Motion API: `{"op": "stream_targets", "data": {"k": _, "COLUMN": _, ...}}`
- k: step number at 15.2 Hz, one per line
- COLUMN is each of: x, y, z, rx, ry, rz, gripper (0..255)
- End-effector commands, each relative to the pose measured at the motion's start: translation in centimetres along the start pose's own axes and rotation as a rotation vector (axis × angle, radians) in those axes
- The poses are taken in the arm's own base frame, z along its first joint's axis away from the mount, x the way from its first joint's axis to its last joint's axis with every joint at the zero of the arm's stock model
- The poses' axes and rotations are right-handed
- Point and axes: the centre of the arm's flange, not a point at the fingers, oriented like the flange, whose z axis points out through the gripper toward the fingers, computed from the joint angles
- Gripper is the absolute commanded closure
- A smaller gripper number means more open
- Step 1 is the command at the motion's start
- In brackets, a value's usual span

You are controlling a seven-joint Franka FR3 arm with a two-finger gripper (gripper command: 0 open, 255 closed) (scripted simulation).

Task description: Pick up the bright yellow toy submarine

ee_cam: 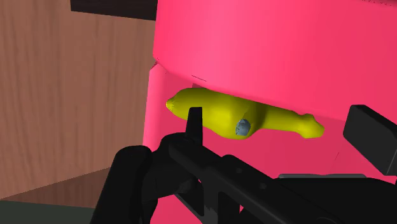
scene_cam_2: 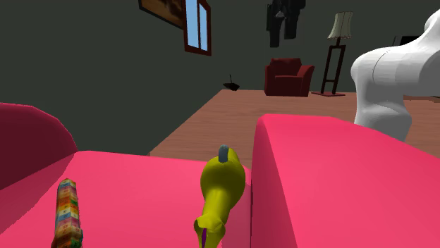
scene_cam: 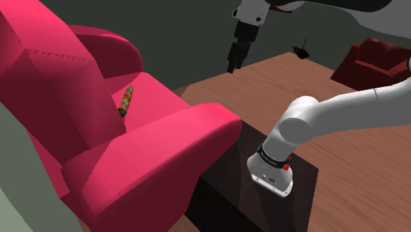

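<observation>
arm (scene_cam: 356, 109): raised, reaching up-left | jaws: apart, pointing down

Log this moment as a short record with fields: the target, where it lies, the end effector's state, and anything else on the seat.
target: yellow toy submarine
place: on the seat of the pink armchair, beside its arm
grasp state: end effector open, in the air, not touching the submarine
also on seat: multicoloured striped cylinder, lying apart from the submarine
task status: submarine not yet grasped
</observation>
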Motion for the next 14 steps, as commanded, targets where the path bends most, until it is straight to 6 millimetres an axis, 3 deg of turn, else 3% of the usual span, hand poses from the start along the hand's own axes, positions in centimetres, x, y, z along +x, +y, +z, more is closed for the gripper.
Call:
{"op": "stream_targets", "data": {"k": 1, "x": 0.0, "y": 0.0, "z": 0.0, "rx": 0.000, "ry": 0.000, "rz": 0.000, "gripper": 0}}
{"op": "stream_targets", "data": {"k": 14, "x": 9.1, "y": -3.2, "z": 14.3, "rx": -0.033, "ry": 0.005, "rz": 0.084, "gripper": 0}}
